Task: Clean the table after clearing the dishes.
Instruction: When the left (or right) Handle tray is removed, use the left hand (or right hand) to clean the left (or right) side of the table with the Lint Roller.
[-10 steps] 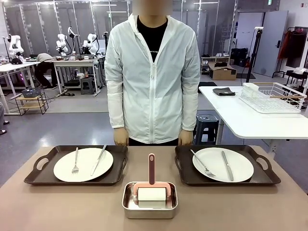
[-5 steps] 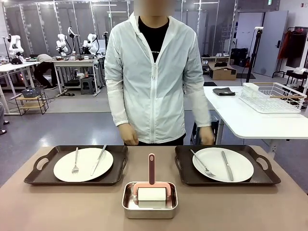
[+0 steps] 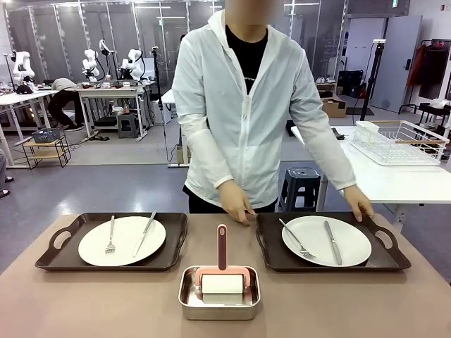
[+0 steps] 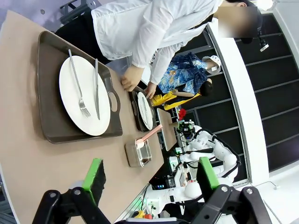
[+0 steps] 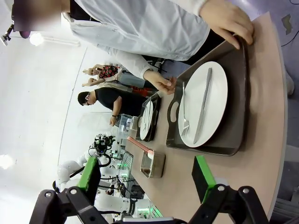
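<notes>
**Status: both grippers released, dishes on the table**

I read the left gripper (image 4: pixel 150 176) as spread wide, with nothing between its green pads; the right gripper (image 5: pixel 146 179) is likewise released and empty. Ahead of the left gripper, on the table (image 4: pixel 28 154), lies the left tray (image 4: pixel 46 93) carrying the left plate (image 4: pixel 70 88) with fork and knife; beyond it sits the steel tin (image 4: pixel 137 153) holding the pink-handled roller (image 4: pixel 152 134). Ahead of the right gripper, the right tray (image 5: pixel 236 126) carries the right plate (image 5: pixel 217 93); the person's outer hand (image 5: pixel 229 21) rests on that tray's far corner; the person's inner hand (image 5: pixel 161 83) sits at its handle end.
</notes>
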Tool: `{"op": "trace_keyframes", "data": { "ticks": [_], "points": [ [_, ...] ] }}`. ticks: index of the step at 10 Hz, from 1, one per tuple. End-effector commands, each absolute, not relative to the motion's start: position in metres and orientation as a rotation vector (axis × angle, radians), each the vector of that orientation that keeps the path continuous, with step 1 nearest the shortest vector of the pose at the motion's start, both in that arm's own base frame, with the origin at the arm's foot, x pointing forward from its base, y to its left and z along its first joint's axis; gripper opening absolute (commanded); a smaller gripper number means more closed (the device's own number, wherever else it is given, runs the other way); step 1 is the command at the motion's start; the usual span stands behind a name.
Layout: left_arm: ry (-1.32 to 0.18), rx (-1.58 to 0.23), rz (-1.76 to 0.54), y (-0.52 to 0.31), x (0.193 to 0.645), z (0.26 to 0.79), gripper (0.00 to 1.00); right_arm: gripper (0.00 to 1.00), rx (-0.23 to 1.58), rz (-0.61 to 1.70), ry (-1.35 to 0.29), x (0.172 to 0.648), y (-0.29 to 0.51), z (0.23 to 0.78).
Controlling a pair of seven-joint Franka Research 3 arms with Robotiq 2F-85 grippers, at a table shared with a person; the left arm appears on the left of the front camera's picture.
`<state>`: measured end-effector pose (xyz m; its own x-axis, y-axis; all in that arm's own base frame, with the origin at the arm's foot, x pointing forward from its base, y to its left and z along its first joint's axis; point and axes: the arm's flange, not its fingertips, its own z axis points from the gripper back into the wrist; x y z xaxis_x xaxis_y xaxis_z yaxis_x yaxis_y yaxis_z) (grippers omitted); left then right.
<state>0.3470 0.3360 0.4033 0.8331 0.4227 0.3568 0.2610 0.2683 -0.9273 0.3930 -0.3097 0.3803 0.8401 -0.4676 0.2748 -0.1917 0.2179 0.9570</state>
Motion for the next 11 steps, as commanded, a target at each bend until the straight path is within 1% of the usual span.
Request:
{"op": "trace_keyframes", "data": {
  "ticks": [1,11],
  "points": [
    [-0.626,-1.325,0.113,0.3378,0.3451,0.4055,1.00,1.00,1.359,-0.202,-0.588,0.3937,-0.3087,0.3830],
    [-0.626,-1.325,0.113,0.3378,0.3451,0.4055,1.00,1.00,1.359,-0.202,-0.588,0.3937,-0.3087,0.3830]
  ]
}}
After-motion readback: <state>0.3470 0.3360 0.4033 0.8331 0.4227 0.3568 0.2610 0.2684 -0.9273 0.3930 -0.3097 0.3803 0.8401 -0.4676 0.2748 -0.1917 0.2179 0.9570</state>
